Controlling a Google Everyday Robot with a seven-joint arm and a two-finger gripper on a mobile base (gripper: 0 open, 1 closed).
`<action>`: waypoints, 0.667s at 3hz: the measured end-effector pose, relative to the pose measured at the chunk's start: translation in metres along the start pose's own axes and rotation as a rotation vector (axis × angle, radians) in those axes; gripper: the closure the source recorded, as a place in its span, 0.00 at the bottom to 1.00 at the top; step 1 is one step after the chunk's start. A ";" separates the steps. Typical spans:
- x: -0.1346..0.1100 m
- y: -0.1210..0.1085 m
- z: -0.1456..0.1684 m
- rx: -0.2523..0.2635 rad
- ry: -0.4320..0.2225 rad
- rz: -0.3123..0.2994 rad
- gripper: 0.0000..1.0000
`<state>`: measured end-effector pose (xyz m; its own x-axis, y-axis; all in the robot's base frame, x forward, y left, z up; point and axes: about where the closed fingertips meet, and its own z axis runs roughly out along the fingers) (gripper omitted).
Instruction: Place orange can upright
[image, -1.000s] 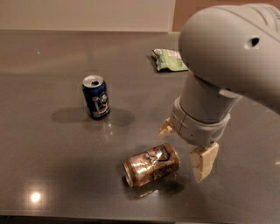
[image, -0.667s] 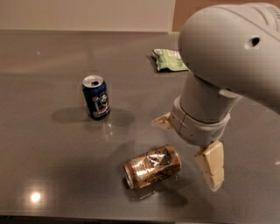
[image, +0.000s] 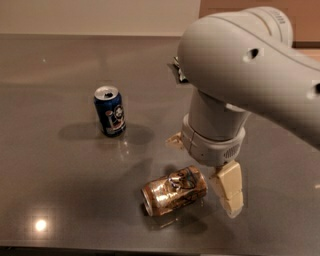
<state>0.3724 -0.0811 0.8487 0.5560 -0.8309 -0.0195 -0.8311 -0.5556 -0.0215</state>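
Note:
The orange can (image: 174, 191) lies on its side on the grey table (image: 60, 165), near the front edge, silver top pointing left toward the front. My gripper (image: 202, 175) hangs from the big grey arm just above and to the right of the can. It is open and empty. One cream finger (image: 228, 192) reaches down beside the can's right end. The other fingertip (image: 173, 140) shows behind the can, on its far side.
A dark blue can (image: 110, 111) with a white label stands upright to the back left of the orange can. The arm's bulk (image: 240, 65) hides the table's back right. The table's front edge runs just below the orange can.
The fingers have spread wider apart. The arm has shifted left, and now covers the green packet at the back. The orange can has not moved.

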 end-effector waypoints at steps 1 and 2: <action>-0.012 -0.005 0.009 -0.021 0.021 0.034 0.00; -0.034 -0.003 0.014 -0.012 0.047 0.092 0.00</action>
<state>0.3563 -0.0511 0.8359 0.4767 -0.8787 0.0258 -0.8788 -0.4771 -0.0101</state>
